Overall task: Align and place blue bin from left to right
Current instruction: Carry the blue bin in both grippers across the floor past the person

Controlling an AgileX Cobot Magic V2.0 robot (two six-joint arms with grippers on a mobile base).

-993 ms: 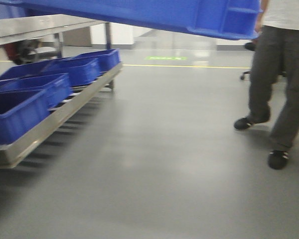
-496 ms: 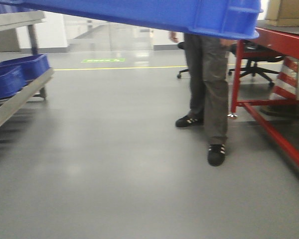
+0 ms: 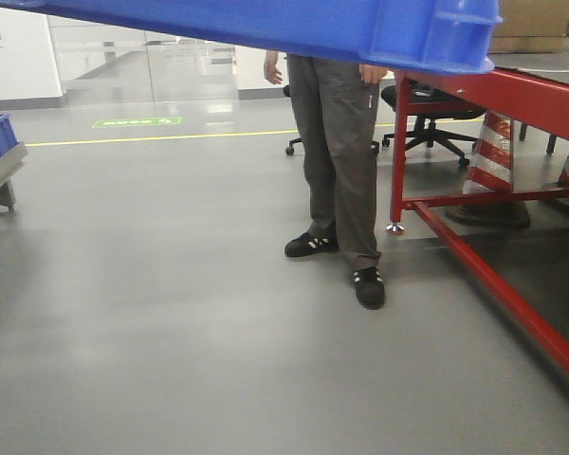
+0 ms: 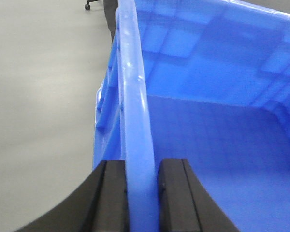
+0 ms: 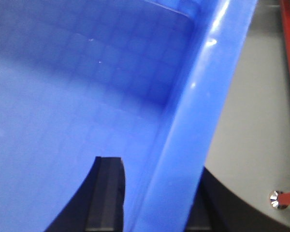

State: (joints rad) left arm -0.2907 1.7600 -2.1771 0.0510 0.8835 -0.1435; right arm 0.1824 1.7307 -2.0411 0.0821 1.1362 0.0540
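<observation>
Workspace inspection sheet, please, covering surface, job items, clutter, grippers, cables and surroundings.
Surface: grey floor, bare near the robot.
Job's things: blue bin held off the floor, nothing inside.
Clutter: nothing seen.
Grippers: left gripper shut on the bin's rim; right gripper shut on the opposite rim.
Cables: nothing seen.
Surroundings: person standing ahead beside a red table; office chair behind; striped cone past the table's legs; rack far left.

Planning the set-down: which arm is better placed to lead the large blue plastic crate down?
Likely right, if it goes on the red metal table: the right gripper clamps the large blue plastic crate on that side; the left gripper clamps its rim over floor.
</observation>
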